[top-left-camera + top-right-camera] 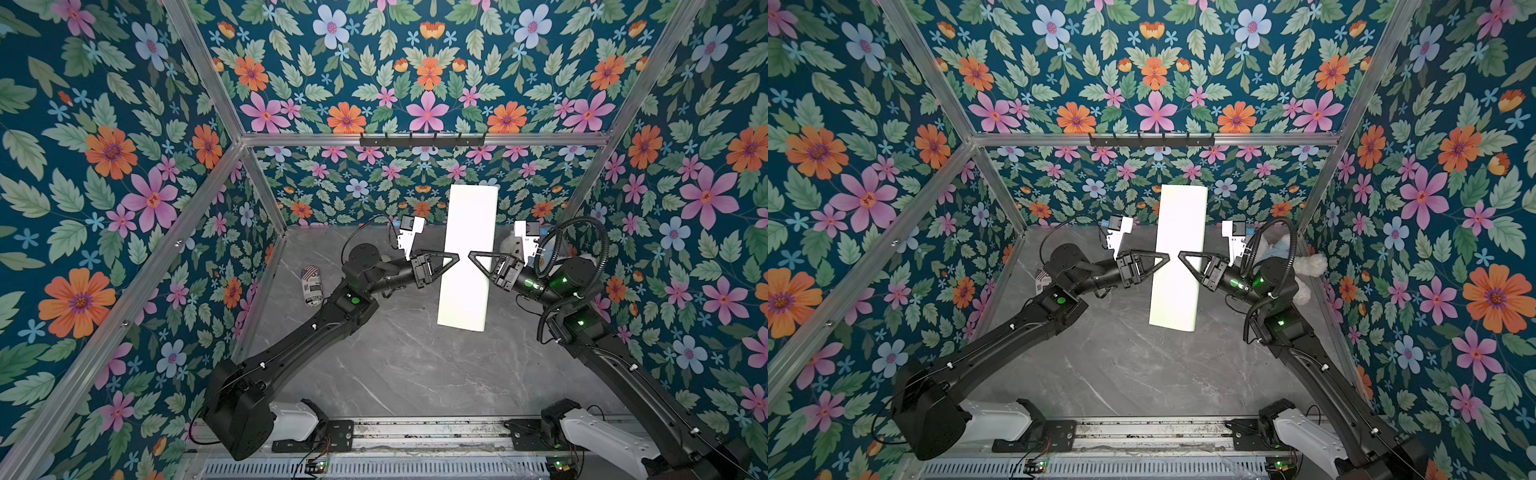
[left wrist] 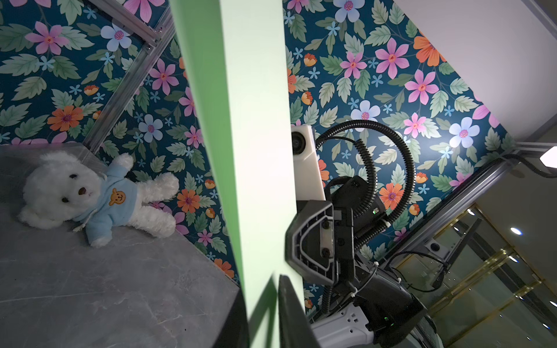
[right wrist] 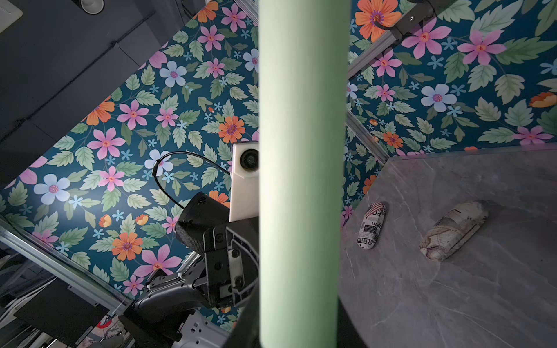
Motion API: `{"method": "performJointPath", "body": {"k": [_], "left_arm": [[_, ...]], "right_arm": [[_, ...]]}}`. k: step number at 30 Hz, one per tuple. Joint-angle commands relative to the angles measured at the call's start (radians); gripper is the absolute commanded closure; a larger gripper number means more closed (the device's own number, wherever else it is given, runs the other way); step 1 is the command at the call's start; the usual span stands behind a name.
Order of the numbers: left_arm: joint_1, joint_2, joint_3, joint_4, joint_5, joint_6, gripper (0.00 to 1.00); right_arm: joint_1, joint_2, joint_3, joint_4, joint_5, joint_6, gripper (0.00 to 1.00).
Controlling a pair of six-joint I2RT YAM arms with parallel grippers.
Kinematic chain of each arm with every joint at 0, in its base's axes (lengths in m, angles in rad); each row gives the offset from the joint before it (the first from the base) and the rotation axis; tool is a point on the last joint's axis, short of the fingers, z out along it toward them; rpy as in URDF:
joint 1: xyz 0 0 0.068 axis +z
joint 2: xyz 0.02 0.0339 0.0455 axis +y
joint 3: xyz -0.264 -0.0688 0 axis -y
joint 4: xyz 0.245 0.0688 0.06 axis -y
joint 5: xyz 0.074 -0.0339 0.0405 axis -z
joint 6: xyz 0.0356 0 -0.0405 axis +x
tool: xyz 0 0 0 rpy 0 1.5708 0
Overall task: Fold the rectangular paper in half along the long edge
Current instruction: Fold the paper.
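The paper [image 1: 469, 216] hangs above the middle of the table [image 1: 415, 374], with the left gripper [image 1: 455, 254] at its left edge and the right gripper [image 1: 471, 253] at its right. A teddy bear [image 1: 1312, 266] lies in the far right corner. A pouch [image 1: 312, 286] lies on the table's left side.

The grey marble-look table [image 1: 415, 374] carries three things. A white teddy bear [image 1: 1311, 265] in a blue top lies on its back at about 2 o'clock, by the wall. A newsprint-patterned case [image 1: 312, 287] lies at 9 o'clock. A shell-patterned case [image 3: 455, 230] lies near it, not touching.
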Motion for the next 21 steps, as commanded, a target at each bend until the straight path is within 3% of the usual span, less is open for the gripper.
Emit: {"method": "performJointPath", "body": {"k": [1, 21], "left_arm": [[-0.001, -0.002, -0.001, 0.025, 0.012, 0.008, 0.85], [-0.001, 0.001, 0.004, 0.033, 0.021, 0.005, 1.00]], "right_arm": [[0.002, -0.005, 0.011, 0.005, 0.005, -0.021, 0.73], [0.000, -0.001, 0.003, 0.020, -0.013, -0.025, 0.72]]}}
